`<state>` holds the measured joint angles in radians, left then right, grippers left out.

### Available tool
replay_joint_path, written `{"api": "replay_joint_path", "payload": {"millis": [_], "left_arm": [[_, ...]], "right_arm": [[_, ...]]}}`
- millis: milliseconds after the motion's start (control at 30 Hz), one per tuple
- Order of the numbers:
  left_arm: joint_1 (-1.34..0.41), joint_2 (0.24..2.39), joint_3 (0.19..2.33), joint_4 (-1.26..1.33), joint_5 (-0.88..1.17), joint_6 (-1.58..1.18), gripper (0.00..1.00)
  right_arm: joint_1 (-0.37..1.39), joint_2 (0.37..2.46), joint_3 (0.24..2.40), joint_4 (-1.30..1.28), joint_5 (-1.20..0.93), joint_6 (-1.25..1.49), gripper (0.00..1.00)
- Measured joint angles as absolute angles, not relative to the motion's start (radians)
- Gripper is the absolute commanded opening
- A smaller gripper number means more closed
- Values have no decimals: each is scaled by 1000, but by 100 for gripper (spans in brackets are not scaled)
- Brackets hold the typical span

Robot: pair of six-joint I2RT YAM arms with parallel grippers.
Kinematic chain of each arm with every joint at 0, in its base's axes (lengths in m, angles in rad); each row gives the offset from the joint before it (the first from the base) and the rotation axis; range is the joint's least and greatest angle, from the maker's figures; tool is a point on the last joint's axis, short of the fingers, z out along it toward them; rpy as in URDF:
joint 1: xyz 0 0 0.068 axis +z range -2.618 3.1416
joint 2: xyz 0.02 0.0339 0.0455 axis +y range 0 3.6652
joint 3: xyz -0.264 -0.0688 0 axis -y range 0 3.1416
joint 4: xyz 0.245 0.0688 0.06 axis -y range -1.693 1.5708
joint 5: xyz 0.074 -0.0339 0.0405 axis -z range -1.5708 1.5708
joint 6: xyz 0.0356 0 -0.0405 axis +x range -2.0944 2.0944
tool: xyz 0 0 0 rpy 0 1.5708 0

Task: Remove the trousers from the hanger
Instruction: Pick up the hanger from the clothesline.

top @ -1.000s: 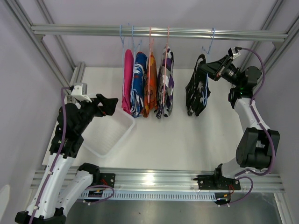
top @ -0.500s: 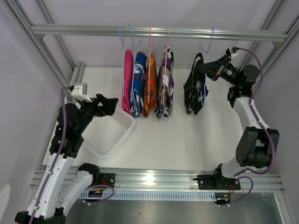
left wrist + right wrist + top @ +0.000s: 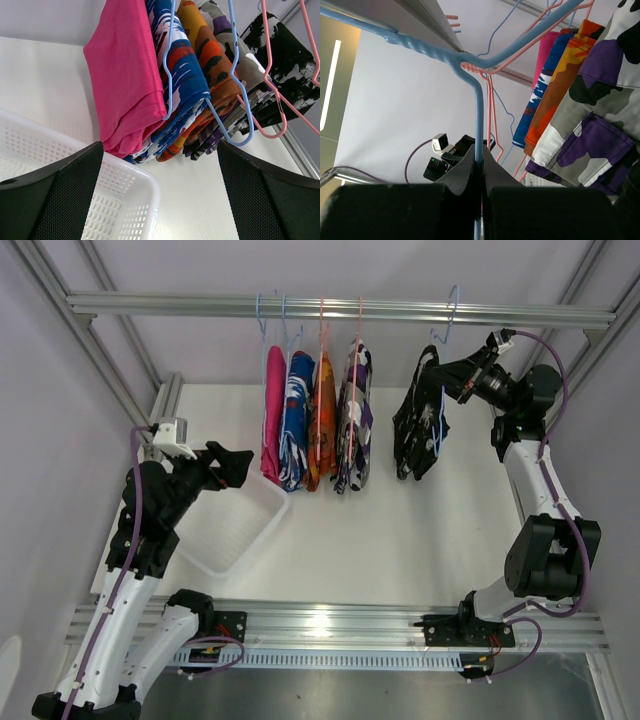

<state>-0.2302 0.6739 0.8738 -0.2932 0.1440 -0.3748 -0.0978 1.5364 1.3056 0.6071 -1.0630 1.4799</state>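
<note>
Your right fingers (image 3: pixel 474 172) are pressed together on the blue hanger (image 3: pixel 478 115), pinching its wire just below the twisted neck. The black speckled trousers (image 3: pixel 418 430) hang on that hanger, above the table (image 3: pixel 450 530) and well apart from the other four. Its hook sits up at the rail (image 3: pixel 200 304). From the top view I can't tell whether it's resting on the rail or just clear of it. The pink pair (image 3: pixel 273 415), blue-white-red pair (image 3: pixel 296 425), orange pair (image 3: pixel 323 425) and purple-white pair (image 3: pixel 355 425) hang bunched together left of centre. Your left fingers (image 3: pixel 235 464) are spread wide and hold nothing. They hover over the white basket (image 3: pixel 225 535), near the pink pair's lower edge.
</note>
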Motion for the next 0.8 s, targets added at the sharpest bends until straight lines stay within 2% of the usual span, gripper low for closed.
{"api": "replay_joint_path", "payload": {"millis": [800], "left_arm": [[-230, 674, 874, -290, 164, -374, 99]], "right_arm": [[-91, 1494, 1330, 475, -1048, 1473, 0]]}}
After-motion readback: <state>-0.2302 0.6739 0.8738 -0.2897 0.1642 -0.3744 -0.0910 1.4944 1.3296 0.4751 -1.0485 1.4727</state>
